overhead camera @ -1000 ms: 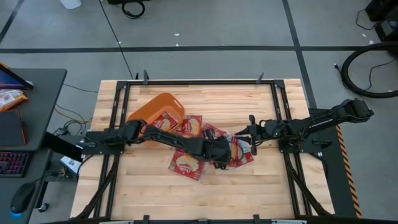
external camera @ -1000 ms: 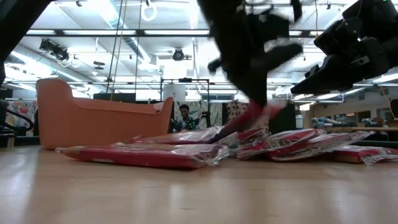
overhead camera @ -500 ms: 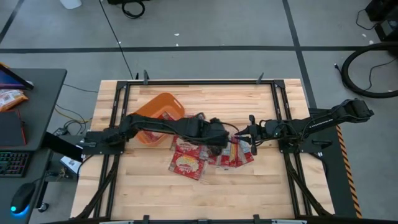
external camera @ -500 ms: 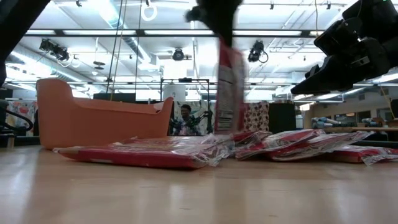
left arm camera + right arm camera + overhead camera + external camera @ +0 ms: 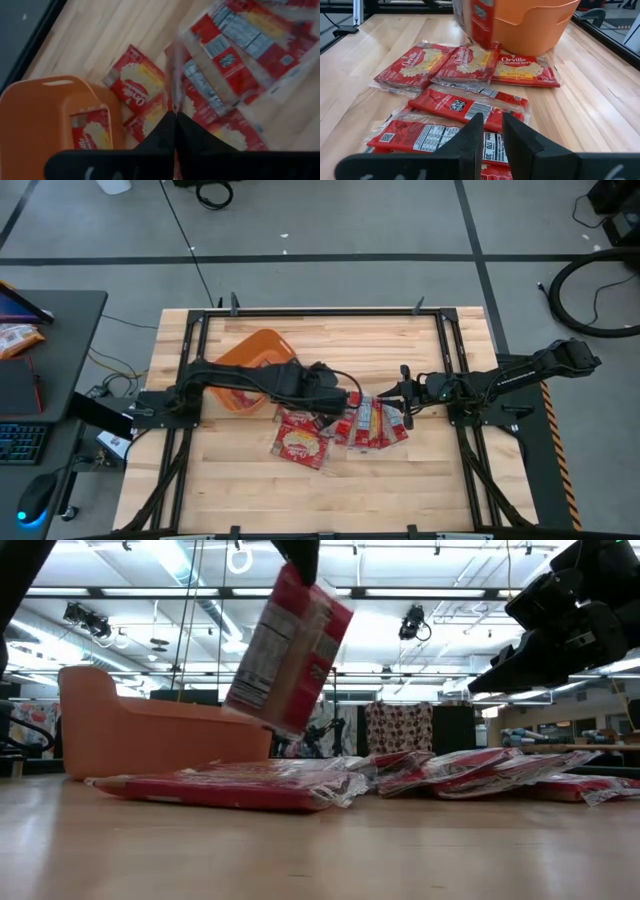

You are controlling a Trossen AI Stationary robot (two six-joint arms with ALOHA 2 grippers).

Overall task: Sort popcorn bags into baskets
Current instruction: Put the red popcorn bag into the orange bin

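Observation:
My left gripper (image 5: pixel 328 392) is over the middle of the table, just right of the orange basket (image 5: pixel 250 350), shut on one red popcorn bag (image 5: pixel 288 650) that is in the air. The basket (image 5: pixel 30 125) has one bag (image 5: pixel 91 131) lying flat in it. Several more red bags (image 5: pixel 300 440) lie flat and overlapping on the wood (image 5: pixel 465 105). My right gripper (image 5: pixel 405 395) hovers above the right end of that pile. It touches nothing, and its fingers (image 5: pixel 492 135) are a narrow gap apart. My left gripper pinches the bag between its two fingers by the upper edge (image 5: pixel 300 575), coming from above and pointing down. The thin edge (image 5: pixel 175 85) shows running out from the shut fingertips. The bag is lifted clear of the pile and hangs tilted below the fingers.
Dark metal rails (image 5: pixel 190 380) frame the table on all sides. Bare wood (image 5: pixel 330 500) lies toward the near edge and along the far edge. A grey desk at the left carries a keyboard and an orange-and-white snack packet (image 5: pixel 15 338).
My left gripper has risen from the pile with one bag and moved toward the far edge and left, toward the basket. The bag was at the pile's top, then hung upright, and now hangs tilted and clear of the table.

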